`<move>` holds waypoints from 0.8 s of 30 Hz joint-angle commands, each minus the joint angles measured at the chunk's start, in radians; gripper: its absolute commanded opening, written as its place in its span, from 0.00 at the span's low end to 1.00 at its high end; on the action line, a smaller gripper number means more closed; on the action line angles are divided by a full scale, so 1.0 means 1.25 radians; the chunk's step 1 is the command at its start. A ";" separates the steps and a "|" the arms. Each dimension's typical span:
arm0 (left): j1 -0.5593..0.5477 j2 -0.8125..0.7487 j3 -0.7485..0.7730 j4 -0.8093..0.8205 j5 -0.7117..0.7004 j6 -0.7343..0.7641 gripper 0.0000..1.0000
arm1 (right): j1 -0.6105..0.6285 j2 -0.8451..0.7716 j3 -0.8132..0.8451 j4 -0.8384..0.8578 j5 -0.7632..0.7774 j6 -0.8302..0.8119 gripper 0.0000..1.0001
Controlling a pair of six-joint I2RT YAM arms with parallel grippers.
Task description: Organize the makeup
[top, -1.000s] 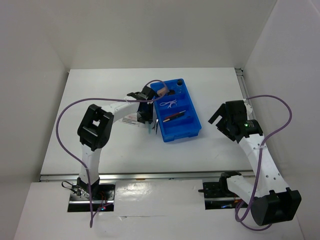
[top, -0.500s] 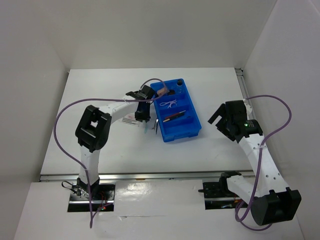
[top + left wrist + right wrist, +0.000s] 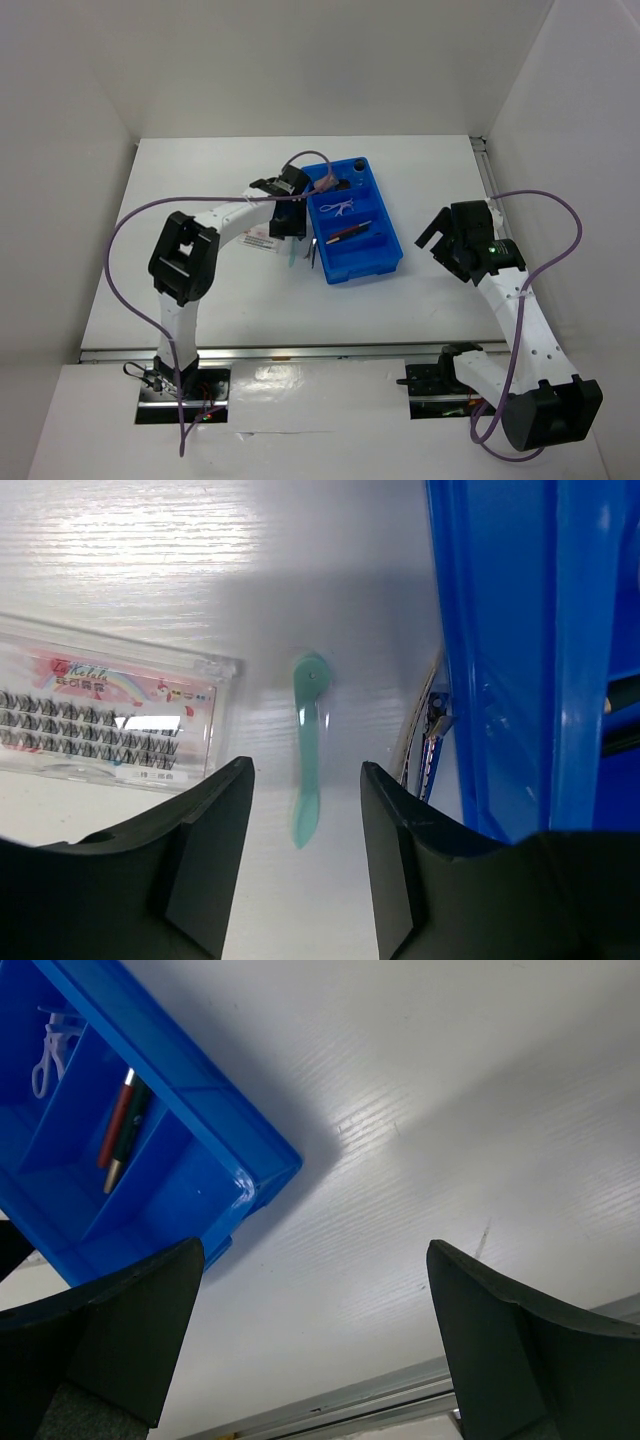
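Note:
My left gripper (image 3: pixel 305 780) (image 3: pixel 289 232) is open and hovers over the table just left of the blue tray (image 3: pixel 362 264) (image 3: pixel 520 630). Below it, between the fingers in the view, a teal spatula-like tool (image 3: pixel 308 745) (image 3: pixel 291 258) lies free on the table. The flat white eyelash packet (image 3: pixel 105 715) (image 3: pixel 258 240) lies to its left. Thin metal tweezers (image 3: pixel 425 730) lie against the tray's wall. In the tray are two pencils (image 3: pixel 120 1130) (image 3: pixel 350 231) and the lilac looped piece (image 3: pixel 340 208) (image 3: pixel 45 1055). My right gripper (image 3: pixel 315 1250) (image 3: pixel 440 235) is wide open, empty, and right of the tray.
Dark small items sit in the tray's far compartment (image 3: pixel 352 175). White walls close off the table on the left, back and right. A metal rail (image 3: pixel 380 1395) runs along the table's near edge. Purple cables loop over both arms.
The left gripper's jaws have spread wider, and the gripper has risen slightly. The teal tool now lies free on the table. The right arm has not moved.

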 commanded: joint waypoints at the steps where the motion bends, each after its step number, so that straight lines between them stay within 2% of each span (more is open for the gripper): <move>1: 0.000 0.028 0.027 -0.005 0.009 -0.026 0.60 | -0.005 -0.008 0.017 -0.004 0.002 0.010 1.00; 13: -0.008 0.077 0.020 -0.008 -0.019 -0.078 0.53 | -0.005 -0.015 0.017 -0.012 0.002 0.010 1.00; 15: -0.008 0.086 0.012 -0.001 -0.019 -0.086 0.49 | -0.005 -0.015 0.017 -0.012 0.002 0.010 1.00; 20: -0.008 0.074 0.012 -0.010 -0.036 -0.094 0.31 | -0.005 -0.015 0.017 -0.012 0.002 0.010 1.00; 24: -0.008 0.031 0.021 -0.035 -0.077 -0.086 0.24 | -0.005 -0.015 0.017 -0.012 0.002 0.010 1.00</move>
